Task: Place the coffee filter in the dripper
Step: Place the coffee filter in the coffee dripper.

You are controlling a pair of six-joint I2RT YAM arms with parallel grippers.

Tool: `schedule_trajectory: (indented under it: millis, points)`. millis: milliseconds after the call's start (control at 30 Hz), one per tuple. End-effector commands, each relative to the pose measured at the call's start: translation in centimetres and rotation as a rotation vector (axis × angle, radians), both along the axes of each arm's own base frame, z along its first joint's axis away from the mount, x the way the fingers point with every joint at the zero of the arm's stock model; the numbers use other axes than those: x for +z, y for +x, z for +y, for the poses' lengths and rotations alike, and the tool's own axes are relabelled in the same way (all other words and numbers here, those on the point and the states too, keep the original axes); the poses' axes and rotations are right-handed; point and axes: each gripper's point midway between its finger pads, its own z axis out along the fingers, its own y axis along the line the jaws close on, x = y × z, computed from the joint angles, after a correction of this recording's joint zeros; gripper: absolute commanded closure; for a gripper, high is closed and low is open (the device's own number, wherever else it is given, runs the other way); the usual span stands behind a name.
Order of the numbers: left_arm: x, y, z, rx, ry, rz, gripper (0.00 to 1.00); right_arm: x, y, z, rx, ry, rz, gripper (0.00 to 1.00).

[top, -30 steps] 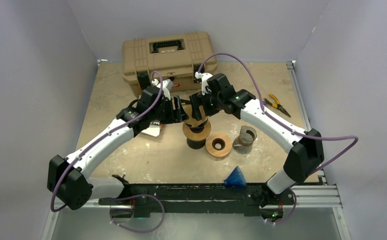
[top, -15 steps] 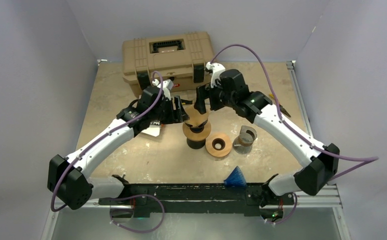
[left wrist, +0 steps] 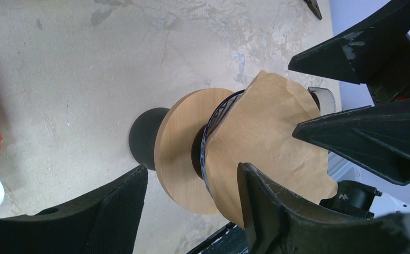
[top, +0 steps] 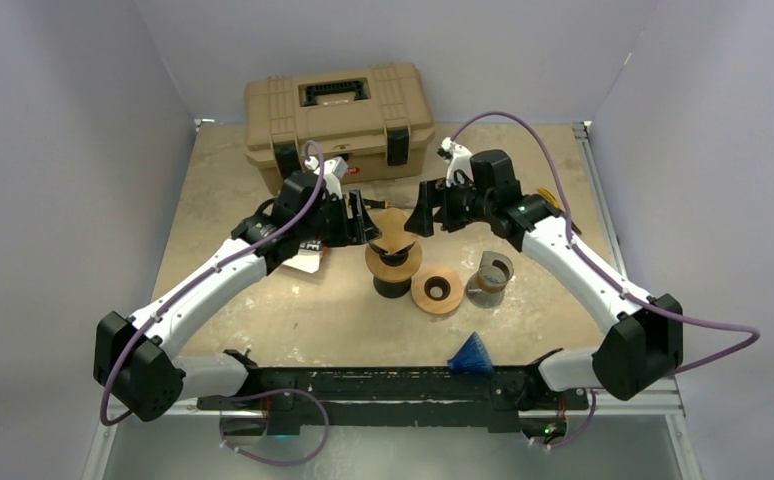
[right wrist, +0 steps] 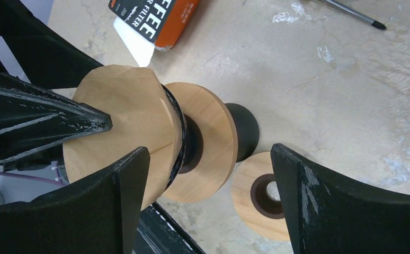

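Filter (left wrist: 269,132) hides dripper (left wrist: 184,153) cone | left hand (left wrist: 192,170) spread | right hand (right wrist: 209,152) spread

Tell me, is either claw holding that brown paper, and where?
Nothing is held. The coffee filter sits in the dripper; the right gripper is wide open short of it, the left gripper's jaws stand apart by its rim.

The coffee filter (right wrist: 134,111) covers the dripper's (right wrist: 211,140) mouth, so its inside cannot be seen, the orange filter box (right wrist: 155,21) is cut off by the top edge, and a wooden ring (right wrist: 256,203) lies partly behind the right pincer (right wrist: 208,156).
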Motion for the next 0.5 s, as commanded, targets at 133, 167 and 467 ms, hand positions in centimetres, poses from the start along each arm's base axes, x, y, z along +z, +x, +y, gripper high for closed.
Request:
schedule_trajectory:
  millis: [133,167,467]
  points:
    - [1.1,0.4,0.4,0.022,-0.016,-0.039,0.39,0.9,-0.7,1.0,0.078,0.088,-0.017,0.14]
    - [1.0,0.4,0.4,0.023,-0.015,-0.038,0.39,0.7,-0.8,1.0,0.079,0.086,-0.016,0.14]
    - [1.3,0.3,0.2,0.009,-0.024,-0.05,0.38,-0.4,-0.8,0.5,0.06,0.053,0.004,0.15]
